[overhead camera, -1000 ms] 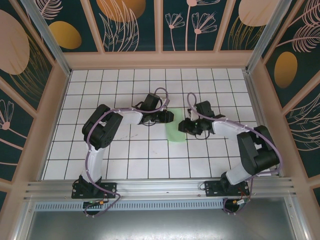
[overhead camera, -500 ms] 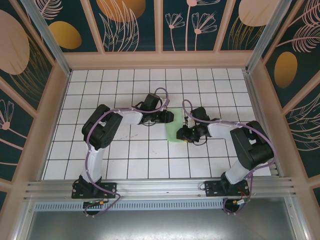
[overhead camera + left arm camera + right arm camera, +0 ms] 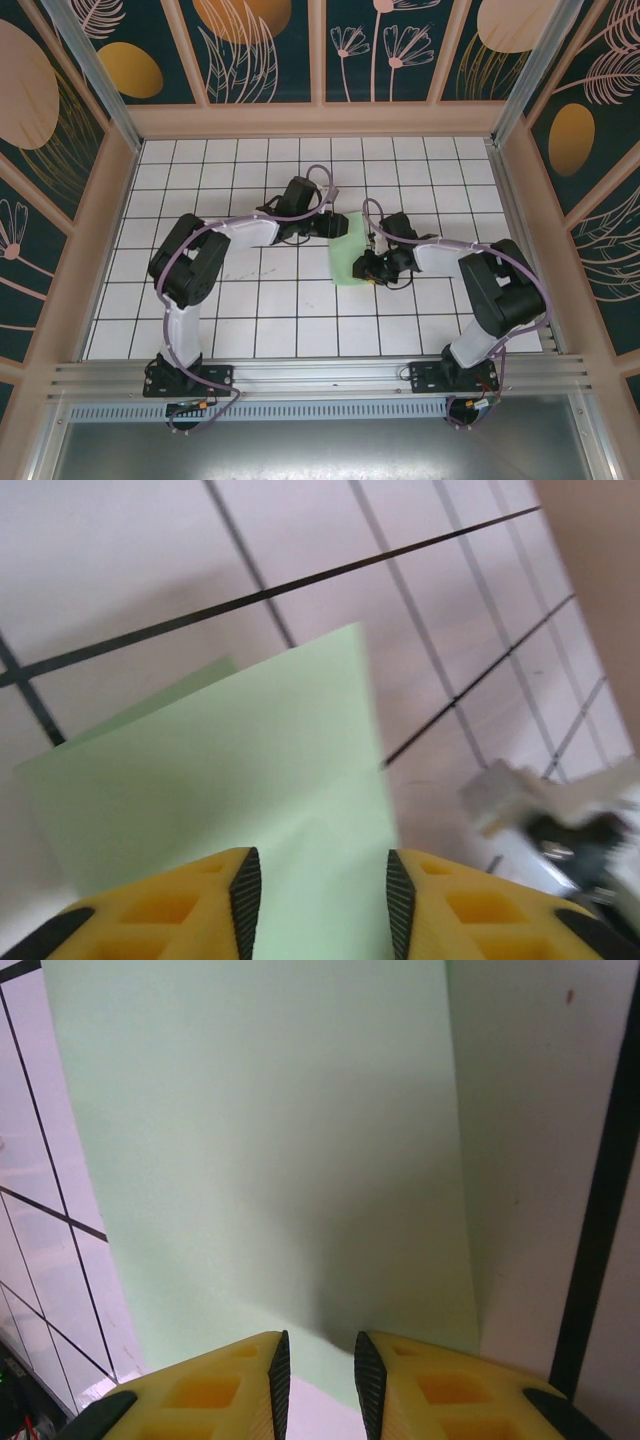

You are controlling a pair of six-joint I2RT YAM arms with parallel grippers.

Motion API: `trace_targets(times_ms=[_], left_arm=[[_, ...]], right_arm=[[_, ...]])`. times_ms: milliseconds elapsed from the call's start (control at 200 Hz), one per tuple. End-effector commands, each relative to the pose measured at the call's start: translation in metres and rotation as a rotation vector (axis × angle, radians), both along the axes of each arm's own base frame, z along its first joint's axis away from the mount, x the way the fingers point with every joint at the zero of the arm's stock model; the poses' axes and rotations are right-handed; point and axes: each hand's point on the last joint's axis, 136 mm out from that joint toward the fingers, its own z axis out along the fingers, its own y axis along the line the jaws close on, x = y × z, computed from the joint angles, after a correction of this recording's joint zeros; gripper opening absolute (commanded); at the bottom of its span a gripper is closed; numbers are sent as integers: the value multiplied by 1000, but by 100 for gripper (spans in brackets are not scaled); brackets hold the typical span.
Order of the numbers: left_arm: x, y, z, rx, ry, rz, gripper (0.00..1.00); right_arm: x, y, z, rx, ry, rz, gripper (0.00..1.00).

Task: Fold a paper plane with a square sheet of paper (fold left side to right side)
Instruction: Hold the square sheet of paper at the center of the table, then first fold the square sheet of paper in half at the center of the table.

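White tiles with black grid lines make the surface (image 3: 250, 300), fenced by a pale wooden frame and dark teal walls (image 3: 260, 50) drawn with pale flowers; the left fingers (image 3: 200, 905), yellow with dark pads, stand apart with a clear gap, green paper showing through it and nothing clamped between the pads; the right fingers (image 3: 220, 1385) stand closer together, a narrow slot open between their pads, their tips at the paper's near edge, and whether they touch it I cannot tell; the square sheet of paper (image 3: 346, 258) lies near the middle of the surface, the left fingers (image 3: 337, 228) over its far left part and the right fingers (image 3: 366, 268) at its near right edge; from above it reads as a narrow rectangle, its long axis running from the arm bases toward the back wall, slightly tilted; it is pale green, plain and unmarked; in the left wrist view the sheet (image 3: 250, 770) shows a second layer's corner peeking from under the top layer; in the right wrist view its face (image 3: 270, 1150) is smooth, shaded grey near the fingertips, with a straight edge against white tile on the right.
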Motion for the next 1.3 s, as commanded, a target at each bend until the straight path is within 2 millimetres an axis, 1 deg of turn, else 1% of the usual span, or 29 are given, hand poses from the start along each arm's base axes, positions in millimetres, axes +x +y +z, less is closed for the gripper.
trace_targets(times_ms=[0, 40, 95, 195, 260, 325, 435, 766, 851, 961, 1146, 1296], left_arm=[[-16, -4, 14, -71, 15, -55, 38], [-23, -7, 13, -91, 25, -78, 37], [-30, -10, 7, -101, 44, -98, 36], [-40, -16, -9, -80, 72, -124, 35], [-41, -17, -20, -64, 87, -123, 35], [-41, -15, -32, -40, 101, -111, 35], [-41, -10, -46, -6, 109, -91, 35], [-39, 12, -83, 130, 103, -28, 36], [-36, 15, -86, 148, 91, -17, 36], [-28, 16, -85, 156, 73, -1, 37], [-7, 21, -75, 151, 46, 34, 38], [9, 28, -77, 163, 38, 59, 39]], right_arm=[[-11, -23, -32, -162, 55, -17, 30], [-11, -24, -33, -163, 56, -17, 30], [-12, -24, -35, -169, 61, -17, 30], [-13, -25, -37, -177, 66, -21, 29], [-13, -26, -38, -190, 68, -20, 29], [-12, -28, -38, -201, 67, -21, 29], [-14, -31, -40, -220, 75, -22, 28], [-20, -37, -47, -267, 105, -6, 28], [-22, -39, -49, -275, 112, -1, 28], [-25, -40, -50, -281, 122, 6, 28], [-29, -44, -54, -306, 133, 15, 28], [-31, -46, -56, -311, 141, 15, 28]])
